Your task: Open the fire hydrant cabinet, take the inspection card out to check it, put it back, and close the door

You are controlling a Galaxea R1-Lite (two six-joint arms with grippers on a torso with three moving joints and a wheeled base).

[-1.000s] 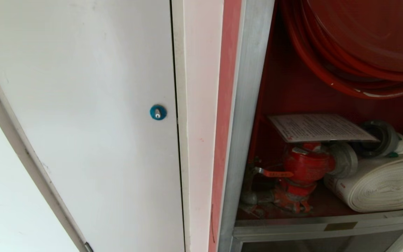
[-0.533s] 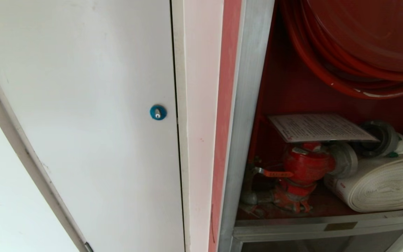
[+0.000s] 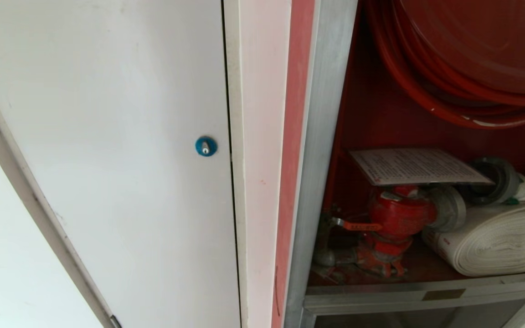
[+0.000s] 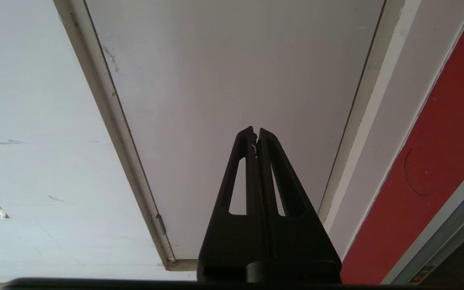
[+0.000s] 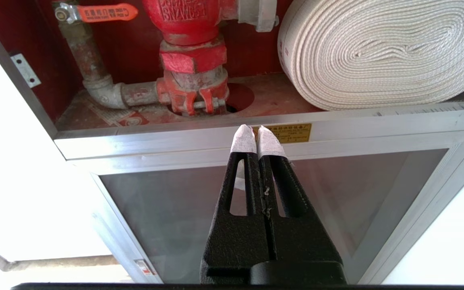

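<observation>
Beyond the right gripper (image 5: 258, 137), whose fingers are pressed together on nothing, the fire hydrant cabinet (image 3: 321, 150) stands open; the inspection card (image 3: 415, 165) lies flat atop the red valve (image 3: 399, 216), above and past those fingers. Closed too, the left gripper (image 4: 255, 133) faces the white door (image 3: 107, 150). Reaching in, fingers could snag the valve handle (image 5: 105, 12) or tip the card behind the rolled hose (image 5: 381, 52).

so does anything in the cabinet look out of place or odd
The inspection card lies flat on top of the red valve, overhanging it rather than hung or tucked away. The white hose roll sits neatly beside it. Nothing spilled or broken.
</observation>
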